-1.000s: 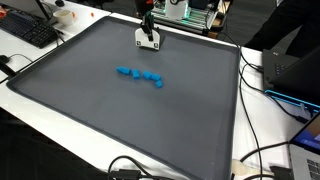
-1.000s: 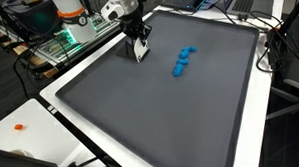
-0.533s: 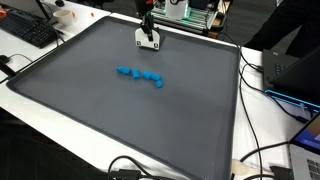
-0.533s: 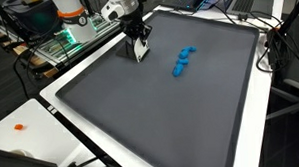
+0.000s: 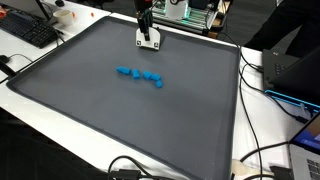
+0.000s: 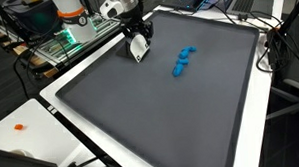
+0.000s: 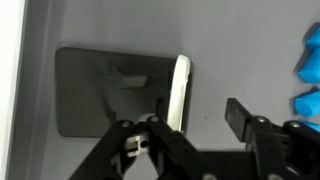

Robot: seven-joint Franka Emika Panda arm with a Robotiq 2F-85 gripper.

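A thin white flat piece stands near the far edge of the dark grey mat. My gripper hangs right over it. In the wrist view the white flat piece stands on edge against the left finger, and my gripper is open, with a clear gap between the piece and the right finger. A cluster of blue pieces lies on the mat away from the gripper, and shows as blue pieces at the wrist view's right edge.
The mat has a raised dark grey border. A keyboard, cables and a laptop lie beside it. Lit equipment stands behind the arm. A small orange thing sits off the mat.
The jaws have spread apart from a shut grip on the white flat piece, which now leans free against one finger. The arm has barely moved.
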